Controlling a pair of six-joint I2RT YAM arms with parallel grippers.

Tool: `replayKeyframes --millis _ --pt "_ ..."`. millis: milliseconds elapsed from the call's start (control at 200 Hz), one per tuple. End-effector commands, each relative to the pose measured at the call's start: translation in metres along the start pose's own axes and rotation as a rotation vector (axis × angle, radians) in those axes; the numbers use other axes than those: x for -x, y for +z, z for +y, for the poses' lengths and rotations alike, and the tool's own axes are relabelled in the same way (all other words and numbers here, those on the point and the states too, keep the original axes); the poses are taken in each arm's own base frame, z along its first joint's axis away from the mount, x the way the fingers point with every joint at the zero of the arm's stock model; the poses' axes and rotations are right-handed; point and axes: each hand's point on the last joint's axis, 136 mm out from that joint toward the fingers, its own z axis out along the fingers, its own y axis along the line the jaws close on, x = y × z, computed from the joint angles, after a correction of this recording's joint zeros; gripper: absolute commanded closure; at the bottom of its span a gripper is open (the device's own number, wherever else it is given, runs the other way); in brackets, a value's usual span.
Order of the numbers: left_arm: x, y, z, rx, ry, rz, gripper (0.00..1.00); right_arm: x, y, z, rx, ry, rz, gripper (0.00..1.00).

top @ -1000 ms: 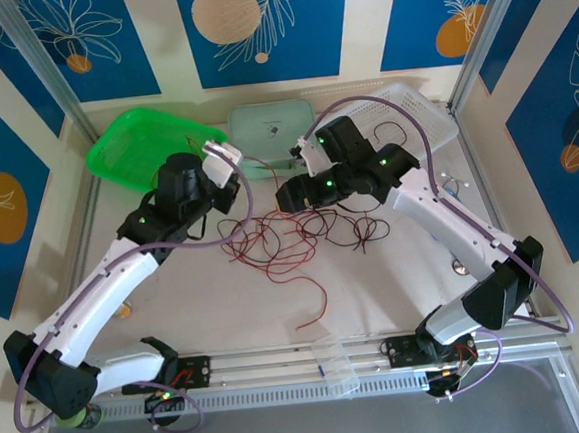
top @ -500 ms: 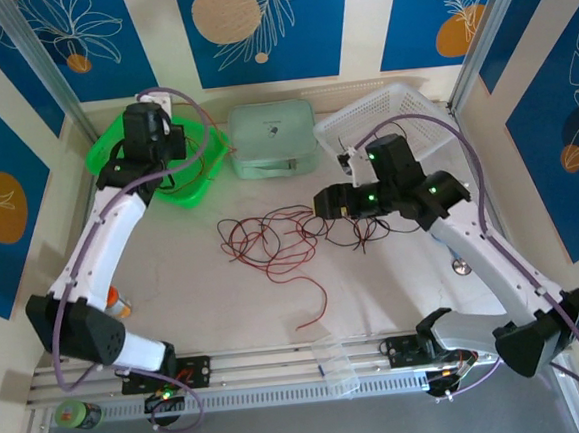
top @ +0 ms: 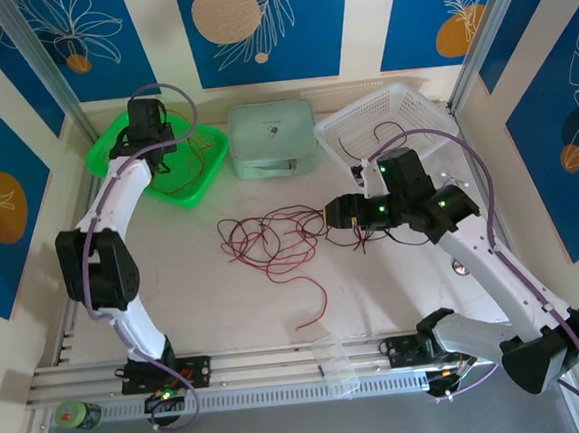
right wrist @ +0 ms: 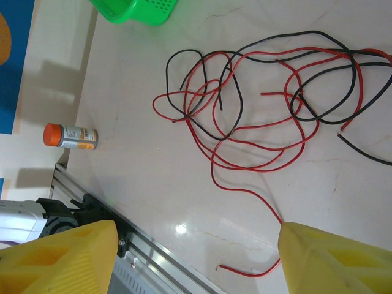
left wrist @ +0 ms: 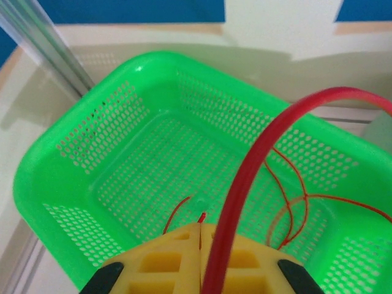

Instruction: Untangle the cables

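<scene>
2 grippers sit well apart. At left, the left gripper, fingers pressed together, pinches a red cable above the green basket, where thinner red strands lie. Tangled red and black cables rest on the table. The right gripper hovers over them, fingers spread wide.

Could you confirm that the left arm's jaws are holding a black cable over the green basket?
Not quite: the cable is red, not black. The left wrist view shows the jaws shut on it over the green basket.
</scene>
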Motion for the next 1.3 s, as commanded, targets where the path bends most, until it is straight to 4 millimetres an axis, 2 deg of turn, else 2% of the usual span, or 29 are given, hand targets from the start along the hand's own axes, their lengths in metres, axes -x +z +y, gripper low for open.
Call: replayKeyframes --millis 0,85,170,220,290,370,470,565,600,770,905,1050,1205,1296 --pt "-0.017 0.031 -0.008 -0.044 -0.054 0.039 1.00 -0.007 -0.003 0.000 0.010 0.024 0.013 0.30" --pt "-0.036 0.048 -0.024 -0.109 -0.058 0.096 0.99 -0.010 -0.001 -0.007 -0.016 0.039 0.023 0.30" --pt "-0.049 0.057 -0.035 -0.157 -0.076 0.133 0.91 -0.014 0.002 -0.018 -0.076 0.057 0.033 0.30" --pt "-0.053 0.058 -0.040 -0.184 -0.086 0.146 0.82 -0.019 0.005 -0.026 -0.125 0.061 0.045 0.30" --pt "-0.053 0.056 -0.048 -0.233 -0.101 0.155 0.58 -0.025 0.010 -0.039 -0.206 0.063 0.070 0.30" --pt "-0.045 0.047 -0.057 -0.294 -0.112 0.143 0.36 -0.034 0.016 -0.053 -0.300 0.054 0.108 0.30" --pt "-0.026 0.027 -0.066 -0.372 -0.124 0.115 0.22 -0.039 0.021 -0.072 -0.425 0.041 0.140 0.31" --pt "-0.001 -0.002 -0.075 -0.464 -0.126 0.078 0.11 -0.036 0.022 -0.095 -0.558 0.017 0.149 0.31" --pt "0.008 -0.014 -0.077 -0.500 -0.127 0.063 0.00 -0.034 0.023 -0.102 -0.594 0.007 0.154 0.31" --pt "0.040 -0.067 -0.085 -0.635 -0.124 -0.016 0.00 -0.022 0.042 -0.135 -0.707 -0.010 0.193 0.32" --pt "0.049 -0.099 -0.082 -0.675 -0.122 -0.040 0.00 -0.016 0.060 -0.156 -0.751 -0.003 0.221 0.37" --pt "0.052 -0.135 -0.081 -0.732 -0.139 -0.042 0.00 -0.016 0.072 -0.164 -0.755 0.006 0.237 0.40" --pt "0.035 -0.176 -0.082 -0.768 -0.162 -0.018 0.00 -0.027 0.079 -0.157 -0.731 0.007 0.265 0.43" --pt "0.010 -0.196 -0.087 -0.768 -0.140 0.025 0.00 -0.038 0.083 -0.151 -0.719 0.013 0.278 0.43"
